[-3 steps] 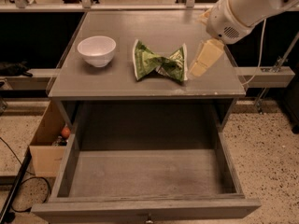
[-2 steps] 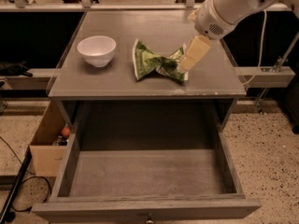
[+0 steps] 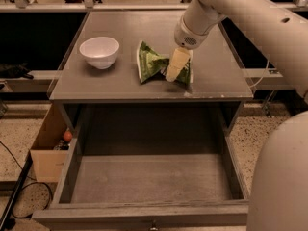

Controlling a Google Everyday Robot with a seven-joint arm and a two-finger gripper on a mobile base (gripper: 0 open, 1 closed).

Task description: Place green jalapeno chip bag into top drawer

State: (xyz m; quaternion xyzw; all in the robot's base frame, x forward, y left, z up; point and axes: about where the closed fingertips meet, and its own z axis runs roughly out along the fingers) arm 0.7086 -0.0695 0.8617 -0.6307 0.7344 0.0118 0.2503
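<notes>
The green jalapeno chip bag [image 3: 153, 65] lies on the grey table top [image 3: 120, 85], right of centre, pinched in the middle like a bow-tie. My gripper [image 3: 174, 70] hangs from the white arm coming in from the upper right and sits right over the bag's pinched middle and right half, hiding part of it. The top drawer [image 3: 149, 177] is pulled wide out below the table top, and its grey floor holds nothing. Its small knob [image 3: 154, 225] shows at the bottom edge.
A white bowl [image 3: 99, 51] stands on the left of the table top. A cardboard box [image 3: 48, 150] with small items sits on the floor left of the drawer. My white arm and body fill the right side.
My gripper has moved left and down, from beside the bag's right edge to over its pinched middle. The bag, bowl and drawer have not moved.
</notes>
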